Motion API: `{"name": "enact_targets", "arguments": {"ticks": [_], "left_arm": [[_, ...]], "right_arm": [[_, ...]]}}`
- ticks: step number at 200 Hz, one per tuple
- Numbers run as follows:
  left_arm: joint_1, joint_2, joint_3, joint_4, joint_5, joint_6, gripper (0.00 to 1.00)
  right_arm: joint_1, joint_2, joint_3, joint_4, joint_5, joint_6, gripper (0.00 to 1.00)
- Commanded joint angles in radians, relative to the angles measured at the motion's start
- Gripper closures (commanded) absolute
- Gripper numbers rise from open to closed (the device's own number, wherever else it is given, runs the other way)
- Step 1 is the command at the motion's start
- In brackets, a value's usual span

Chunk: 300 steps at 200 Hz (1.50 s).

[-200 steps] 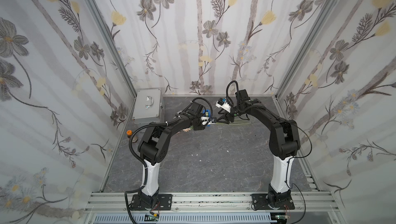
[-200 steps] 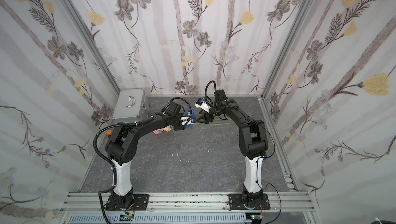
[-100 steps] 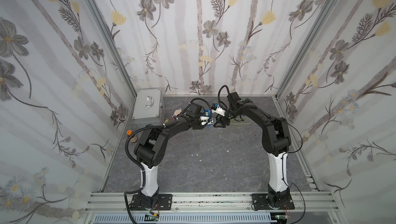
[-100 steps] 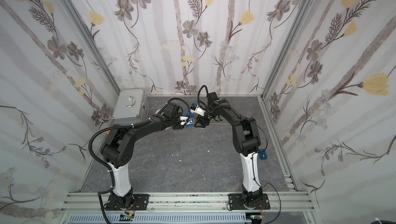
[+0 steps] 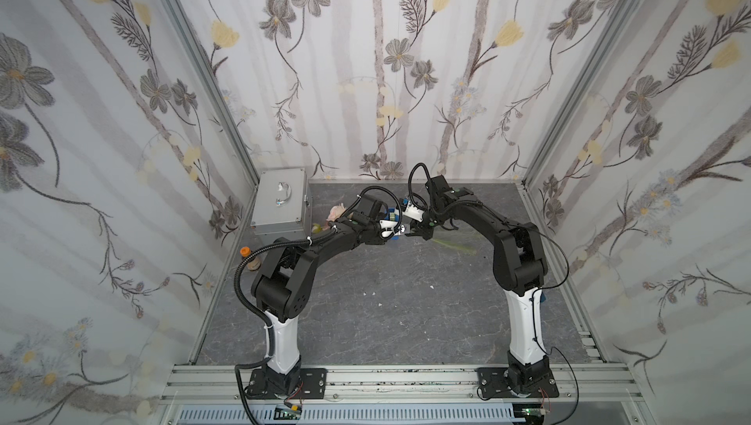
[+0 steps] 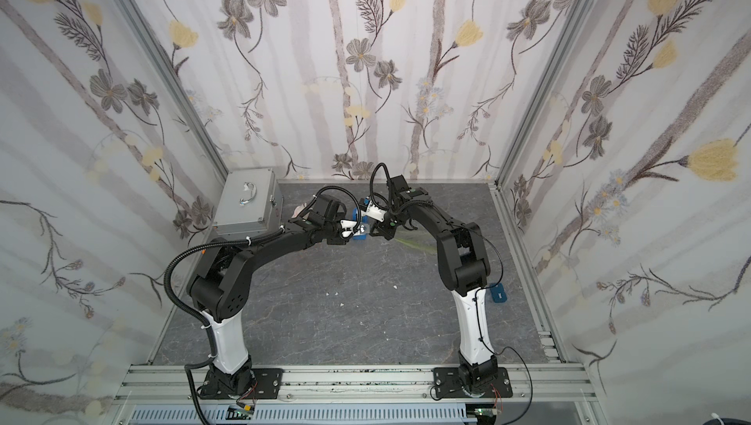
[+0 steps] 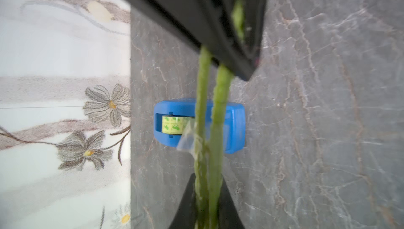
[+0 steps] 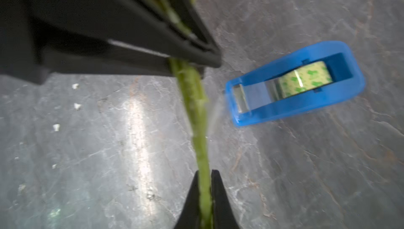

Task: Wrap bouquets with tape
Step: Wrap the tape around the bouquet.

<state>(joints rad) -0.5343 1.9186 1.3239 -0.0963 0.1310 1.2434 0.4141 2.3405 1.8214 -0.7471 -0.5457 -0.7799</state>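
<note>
Right gripper (image 8: 205, 192) closed onto bouquet (image 8: 192, 98) stems — left gripper (image 7: 207, 195) clamps too

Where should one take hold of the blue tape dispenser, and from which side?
Take the dispenser across its two long flat side walls, near the middle, from above. It stands upright on the table, top open over the tape roll, and the walls are parallel. Avoid the cutter end, where tape is stretched.

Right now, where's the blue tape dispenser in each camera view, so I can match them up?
Top view: tape dispenser peeks out between the two wrists, far centre.
Top view: same spot.
Left wrist: dispenser at picture centre, behind the bouquet stems.
Right wrist: dispenser in the picture's right half.
Shared landmark: the bouquet stems beside it.
</note>
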Motion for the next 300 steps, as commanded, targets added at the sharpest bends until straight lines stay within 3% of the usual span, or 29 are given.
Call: {"name": "enact_targets", "arguments": {"ticks": [1, 17, 52, 88, 122, 177, 244, 269, 300], "left_arm": [[-0.003, -0.017, -0.002, -0.014, 0.033, -0.011, 1.00], [-0.003, -0.026, -0.010, -0.039, 0.030, -0.012, 1.00], [-0.001, -0.098, -0.069, -0.128, 0.043, -0.012, 0.75], [0.022, -0.200, -0.081, -0.304, 0.144, -0.051, 0.58], [0.042, -0.272, -0.059, -0.468, 0.265, -0.074, 0.55], [0.099, -0.255, 0.095, -0.654, 0.372, -0.133, 0.53], [0.111, -0.020, 0.468, -0.990, 0.412, -0.110, 0.52], [0.103, 0.032, 0.526, -0.984, 0.403, -0.146, 0.49], [0.096, 0.080, 0.573, -0.975, 0.400, -0.198, 0.38]], "right_arm": [[-0.003, -0.009, 0.008, 0.086, 0.091, 0.012, 1.00], [-0.004, -0.023, 0.001, 0.106, 0.078, -0.003, 1.00], [0.011, -0.053, -0.020, 0.138, 0.060, -0.070, 1.00], [0.024, -0.090, -0.092, 0.210, 0.047, -0.116, 1.00], [0.036, -0.136, -0.192, 0.288, 0.075, -0.159, 1.00], [0.063, -0.250, -0.422, 0.473, 0.168, -0.258, 1.00], [0.083, -0.392, -0.699, 0.842, 0.252, -0.341, 1.00], [0.095, -0.412, -0.751, 0.915, 0.242, -0.365, 1.00], [0.109, -0.429, -0.808, 1.012, 0.231, -0.395, 1.00]]}}
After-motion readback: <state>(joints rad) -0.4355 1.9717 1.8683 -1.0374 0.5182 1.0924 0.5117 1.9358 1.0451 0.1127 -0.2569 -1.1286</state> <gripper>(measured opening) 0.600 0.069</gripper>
